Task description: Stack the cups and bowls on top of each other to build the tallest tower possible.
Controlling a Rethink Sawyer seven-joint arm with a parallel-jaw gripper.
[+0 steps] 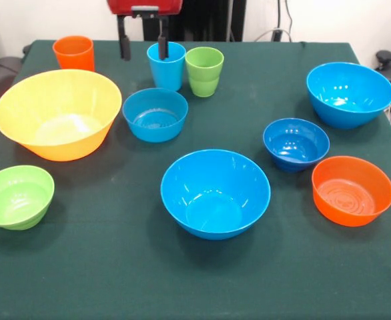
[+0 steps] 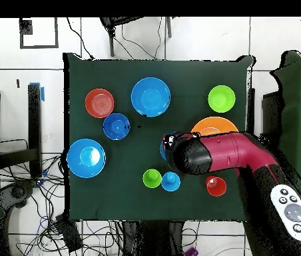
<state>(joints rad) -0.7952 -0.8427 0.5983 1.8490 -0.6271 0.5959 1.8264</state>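
My gripper point(image 1: 143, 45) hangs open and empty at the table's far side, between the orange cup point(image 1: 73, 52) and the light blue cup point(image 1: 166, 65); one finger overlaps that cup's rim. The lime green cup point(image 1: 204, 70) stands beside the light blue cup. Every bowl stands alone, and no nested tower shows: yellow-orange bowl point(image 1: 57, 112), medium light blue bowl point(image 1: 155, 113), two large bright blue bowls point(image 1: 215, 192) point(image 1: 349, 93), dark blue bowl point(image 1: 295, 143), orange bowl point(image 1: 352, 190), lime green bowl point(image 1: 16, 196). In the overhead view the arm point(image 2: 206, 153) covers the gripper and part of the yellow-orange bowl point(image 2: 213, 125).
The green table cloth point(image 1: 115, 267) carries everything. Cables and floor tiles lie beyond the table's edges in the overhead view.
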